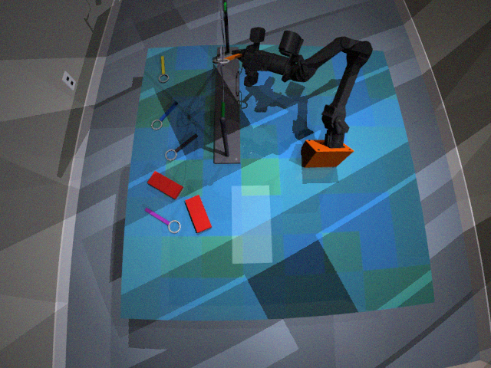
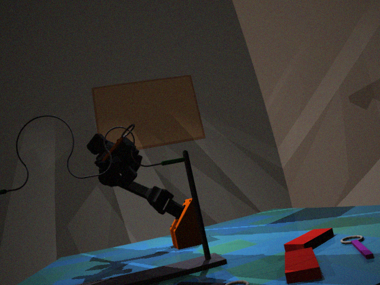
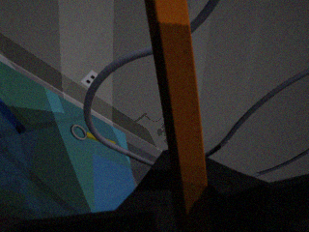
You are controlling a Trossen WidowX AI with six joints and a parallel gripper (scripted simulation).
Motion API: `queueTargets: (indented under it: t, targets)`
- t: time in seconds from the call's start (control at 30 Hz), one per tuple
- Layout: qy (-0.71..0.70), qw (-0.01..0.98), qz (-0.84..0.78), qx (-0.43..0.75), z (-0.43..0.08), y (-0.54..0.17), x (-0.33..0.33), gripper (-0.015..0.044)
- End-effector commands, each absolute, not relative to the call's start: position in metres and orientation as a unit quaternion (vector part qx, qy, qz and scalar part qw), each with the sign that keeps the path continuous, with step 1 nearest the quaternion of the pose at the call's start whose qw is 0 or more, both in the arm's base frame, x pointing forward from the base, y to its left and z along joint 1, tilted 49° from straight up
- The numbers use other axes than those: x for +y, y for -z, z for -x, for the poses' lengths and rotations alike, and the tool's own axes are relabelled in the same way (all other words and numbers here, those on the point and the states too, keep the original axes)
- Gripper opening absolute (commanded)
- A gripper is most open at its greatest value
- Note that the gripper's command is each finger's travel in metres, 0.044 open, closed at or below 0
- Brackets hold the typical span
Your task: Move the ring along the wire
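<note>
The gripper (image 1: 241, 55) (image 2: 106, 158) (image 3: 175, 157) is closed on the orange handle (image 1: 234, 57) (image 2: 113, 149) (image 3: 179, 97), its fingers nearly together. In the wrist view the handle's long axis runs almost straight up and down, top leaning slightly left. From outside it slants, the ring (image 1: 215, 60) (image 2: 133, 124) at its upper right end; from above, the ring points left, away from the arm.

The ring is up at the curvy grey wire (image 1: 222, 87) (image 2: 73, 143) (image 3: 88, 103), between the two green parts (image 1: 223, 110) (image 2: 173, 161) and (image 1: 225, 5) (image 2: 2, 191). Bends stand close around the gripper; whether ring and wire touch, I cannot tell.

Below is the long base board (image 1: 226, 152) (image 2: 216, 260), with one dark post (image 1: 225, 136) (image 2: 195, 196) at its end and another post (image 1: 226, 33) by the far green part.

Beyond the board lie yellow (image 1: 162, 65) (image 3: 100, 138), blue (image 1: 170, 109) (image 3: 12, 118), black (image 1: 187, 143) and purple (image 1: 156, 215) (image 2: 362, 248) ring sticks, plus two red blocks, one (image 1: 165, 185) (image 2: 302, 266) angled beside the other (image 1: 197, 214) (image 2: 310, 237).
</note>
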State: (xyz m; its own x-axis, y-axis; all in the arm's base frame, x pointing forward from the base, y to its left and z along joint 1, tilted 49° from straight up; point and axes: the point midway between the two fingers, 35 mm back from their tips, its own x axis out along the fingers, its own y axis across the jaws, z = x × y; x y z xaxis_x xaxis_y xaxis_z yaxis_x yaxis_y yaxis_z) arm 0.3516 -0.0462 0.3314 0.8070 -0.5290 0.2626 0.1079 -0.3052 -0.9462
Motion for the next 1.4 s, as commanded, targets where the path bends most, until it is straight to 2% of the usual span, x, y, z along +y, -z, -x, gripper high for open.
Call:
queueTargets:
  t: [0.0, 1.37]
  targets:
    - [0.275, 0.549, 0.778, 0.134, -0.353, -0.331, -0.044, -0.0150]
    - [0.277, 0.179, 0.943, 0.042, -0.355, -0.372, -0.013, -0.0150]
